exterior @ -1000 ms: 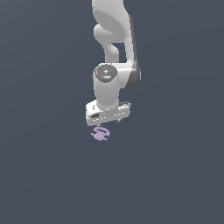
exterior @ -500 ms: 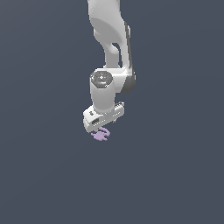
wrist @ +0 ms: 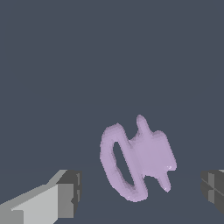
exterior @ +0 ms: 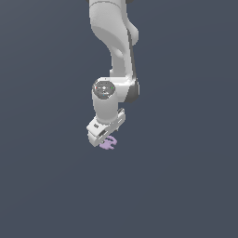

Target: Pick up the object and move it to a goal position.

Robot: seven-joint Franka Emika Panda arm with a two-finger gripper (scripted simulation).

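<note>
Here the end effector [exterior: 104, 138] is sitting lower and closer over the object [exterior: 108, 143] than a second ago, and the arm above it is leaning further toward the exterior view's left. Judged from this, the approach is ending and the grasp is about to begin; no lift is under way. The fingers [wrist: 65, 194] are standing apart, open, with the object [wrist: 136, 158] lying between them and touching neither. The object is resting on the plain dark grey surface, with no edge or corner in view to place it by, and no goal marker is showing. It is a small, flat, pale lilac piece with a smooth matte finish: one oval loop, a broader body beside it, and short stubs projecting. The fingers are blocky and grey, the arm glossy white.
</note>
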